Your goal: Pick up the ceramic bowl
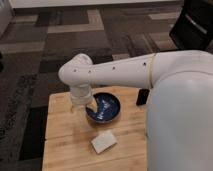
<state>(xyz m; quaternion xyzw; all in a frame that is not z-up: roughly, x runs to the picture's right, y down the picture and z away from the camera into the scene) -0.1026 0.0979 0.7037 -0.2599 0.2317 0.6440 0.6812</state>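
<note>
Round, shallow, glossy navy ceramic bowl (pixel 106 109), pale-streaked inside, resting mid-way on the wooden plank surface (pixel 62 142). Gripper (pixel 88 104) spread wide, released, well above the table under the smooth white arm (pixel 115 70). Pale spongy rectangular block (pixel 104 142) near the bowl.

Navy ceramic bowl (pixel 107 110), pale streaks

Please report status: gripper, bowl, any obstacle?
Gripper open, higher than ceramic bowl rim. Bowl on table, not lifted. Pale block nearby, not blocking.
</note>
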